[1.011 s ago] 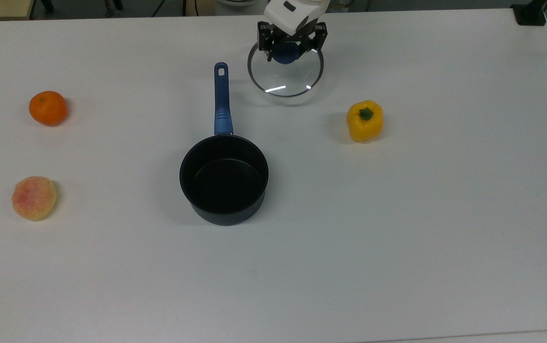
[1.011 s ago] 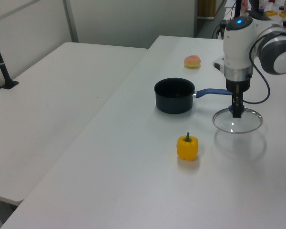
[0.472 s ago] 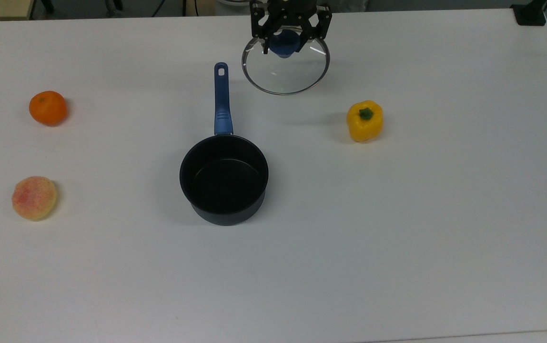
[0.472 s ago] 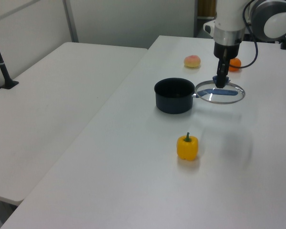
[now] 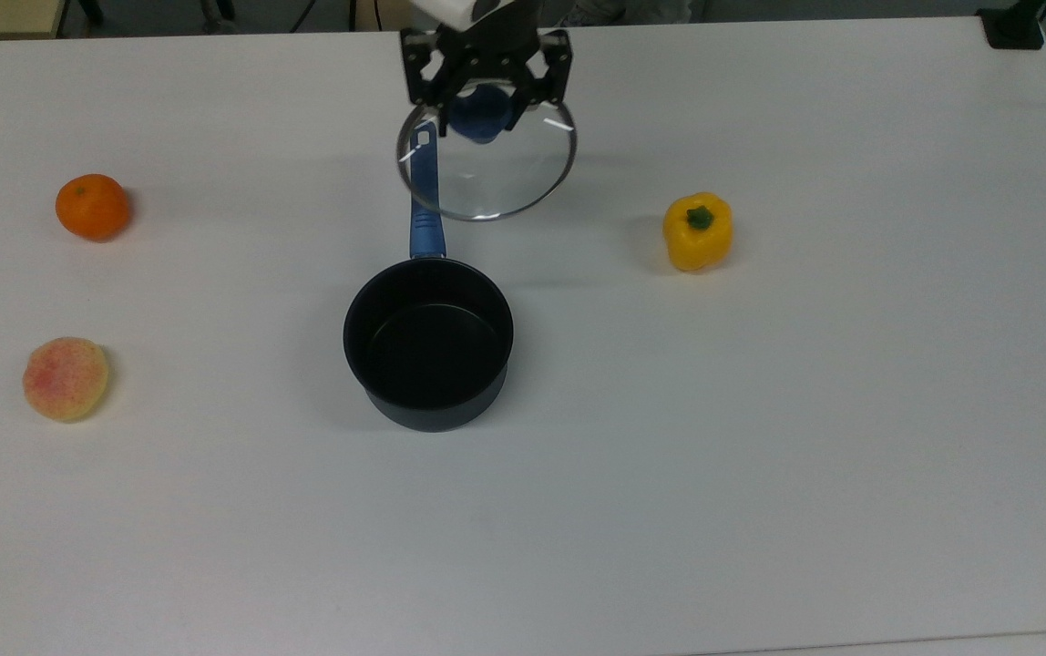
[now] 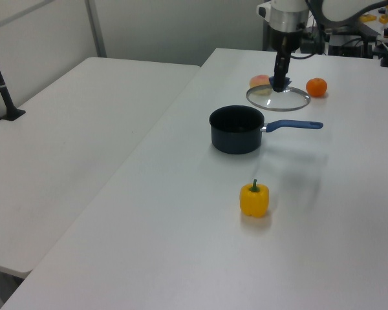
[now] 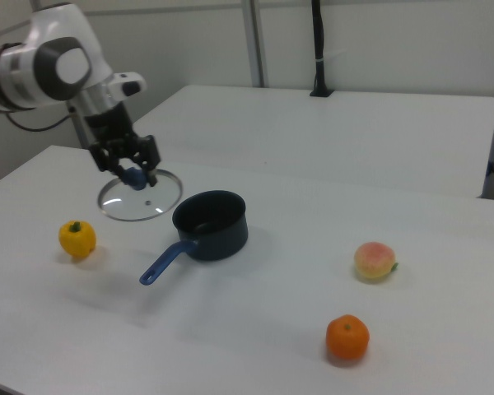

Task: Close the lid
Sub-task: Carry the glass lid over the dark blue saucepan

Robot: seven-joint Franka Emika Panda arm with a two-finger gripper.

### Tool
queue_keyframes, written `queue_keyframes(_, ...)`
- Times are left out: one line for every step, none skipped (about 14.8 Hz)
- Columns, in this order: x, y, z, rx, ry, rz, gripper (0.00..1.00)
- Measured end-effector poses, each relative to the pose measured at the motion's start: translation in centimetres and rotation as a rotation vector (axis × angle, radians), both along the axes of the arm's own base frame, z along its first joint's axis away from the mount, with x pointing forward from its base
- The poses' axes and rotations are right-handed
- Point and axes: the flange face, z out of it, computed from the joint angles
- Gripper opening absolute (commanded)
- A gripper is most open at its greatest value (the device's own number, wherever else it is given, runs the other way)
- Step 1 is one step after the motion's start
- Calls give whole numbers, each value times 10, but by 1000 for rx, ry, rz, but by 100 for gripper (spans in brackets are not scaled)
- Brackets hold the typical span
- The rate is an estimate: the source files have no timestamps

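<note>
Gripper [image 5: 485, 98] is clamped on the blue knob [image 5: 477, 117] of the lid [image 5: 487, 173], fingers [image 5: 433, 91] pressed against the knob's sides, pointing down from the white arm [image 7: 58, 66]. The lid hangs in the air, level or nearly so, clear glass with a metal rim — in the top view it overlaps the far end of the saucepan handle [image 5: 425, 205], which shows through the glass. The lid is not on the pot: in the right view it sits to the right view's left of the saucepan [image 7: 212, 224], raised above the table [image 5: 760, 410], its rim close to the pan's rim but apart from it. In the left view the lid [image 6: 278, 98] floats beyond the pan [image 6: 237, 129], over the stretch between the pan and the fruit at the far side. The saucepan [image 5: 429, 342] is dark, open, empty inside, upright near the table's middle, with its blue handle running toward the top view's upper edge. Yellow bell pepper [image 5: 698, 231] stands at the top view's right of the handle, well apart from the pan. Orange [image 5: 92, 207] and peach [image 5: 65, 378] lie at the top view's left, apart from each other and far from the pan — the orange nearer the upper edge. A second white table [image 6: 64, 129] adjoins at the left view's left.
</note>
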Motion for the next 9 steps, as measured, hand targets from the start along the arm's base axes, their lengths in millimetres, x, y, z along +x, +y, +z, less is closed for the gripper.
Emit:
queue_keyframes(10, -9, -3, -3, 6, 17, 25)
queue_keyframes(20, -16, -7, -6, 12, 31, 25)
queue_keyframes(29, -22, -13, -9, 18, 41, 25)
queue_keyframes(38, -27, -19, -12, 24, 49, 25)
queue_keyframes(46, -33, -24, -15, 30, 58, 25)
queue_keyframes(58, -41, -32, -23, 38, 77, 25)
queue_keyframes(65, -45, -38, -32, 46, 101, 25)
queue_keyframes(73, -48, -48, -46, 59, 134, 25)
queue_keyframes(80, -48, -58, -55, 71, 152, 25)
